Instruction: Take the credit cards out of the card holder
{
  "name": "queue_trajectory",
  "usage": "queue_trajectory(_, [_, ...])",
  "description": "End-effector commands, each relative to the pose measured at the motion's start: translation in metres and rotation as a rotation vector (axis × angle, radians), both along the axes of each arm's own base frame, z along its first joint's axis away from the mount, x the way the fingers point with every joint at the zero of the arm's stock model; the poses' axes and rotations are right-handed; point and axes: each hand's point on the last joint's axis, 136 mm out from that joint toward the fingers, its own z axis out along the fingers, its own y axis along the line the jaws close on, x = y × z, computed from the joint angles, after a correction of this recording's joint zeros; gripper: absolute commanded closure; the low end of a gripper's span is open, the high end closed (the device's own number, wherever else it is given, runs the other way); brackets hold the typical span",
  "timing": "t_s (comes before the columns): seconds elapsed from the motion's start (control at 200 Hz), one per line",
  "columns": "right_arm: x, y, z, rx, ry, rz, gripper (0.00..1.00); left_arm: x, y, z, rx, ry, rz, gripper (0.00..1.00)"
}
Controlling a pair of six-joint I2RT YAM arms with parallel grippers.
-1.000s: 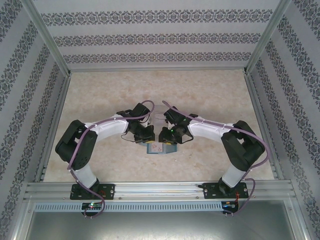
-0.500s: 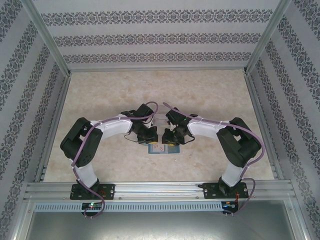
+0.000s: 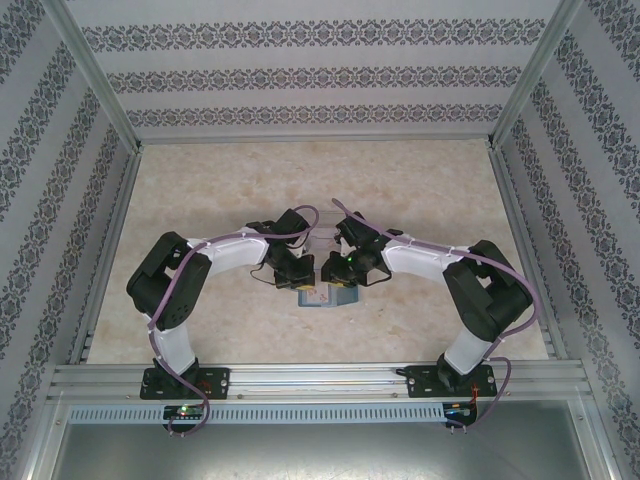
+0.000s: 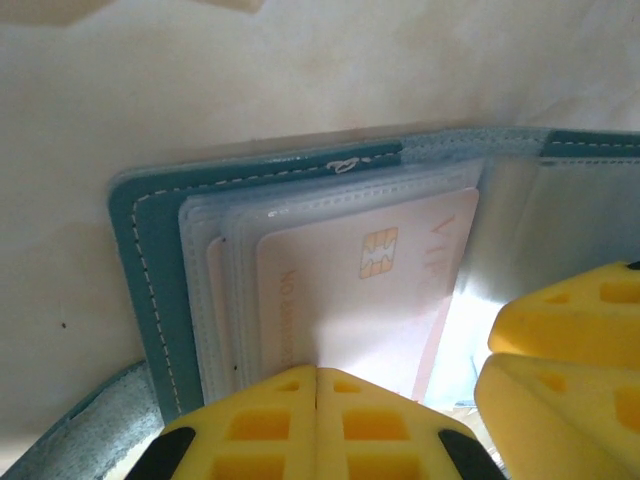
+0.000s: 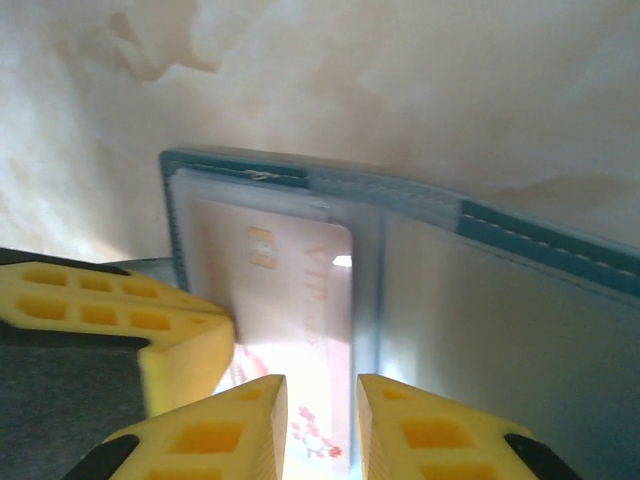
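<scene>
the card holder (image 3: 325, 298) is laid open on the table (image 3: 420, 190), a little in front of its middle and midway between the two arms. both grippers are brought down over it, the left gripper (image 3: 293, 281) at its left side and the right gripper (image 3: 341, 275) just beside, at its right.

from the left wrist, the teal cover is seen with a stack of clear sleeves (image 4: 215, 300) on it, and a pale card (image 4: 350, 290) with a gold chip is tucked in the top sleeve. the left gripper is closed finger to finger, its tips set at the near edge of that stack; whether a sleeve is caught between them cannot be told.

from the right wrist, the right gripper is held a narrow gap apart above the near end of the card, whose printed end is seen through the gap. no grip on the card can be made out. the grey-blue inner page lies to the right.
</scene>
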Motion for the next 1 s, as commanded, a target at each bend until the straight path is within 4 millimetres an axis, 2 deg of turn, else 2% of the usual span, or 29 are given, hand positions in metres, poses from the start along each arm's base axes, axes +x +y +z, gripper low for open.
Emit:
queue_trajectory(0.0, [0.001, 0.008, 0.000, 0.056, 0.027, -0.013, 0.74, -0.009, 0.008, -0.010, 0.064, 0.023, -0.026, 0.96])
queue_trajectory(0.455, [-0.002, 0.004, -0.020, 0.017, 0.061, -0.015, 0.75, -0.009, 0.007, -0.010, 0.059, 0.026, -0.025, 0.96])
queue_trajectory(0.655, [-0.003, -0.014, -0.031, -0.095, 0.055, -0.019, 0.76, -0.009, 0.006, -0.010, 0.051, 0.030, -0.025, 0.96])
queue_trajectory(0.999, [-0.001, -0.024, -0.030, -0.156, 0.033, -0.022, 0.76, -0.009, 0.005, -0.007, 0.043, 0.029, -0.015, 0.95])
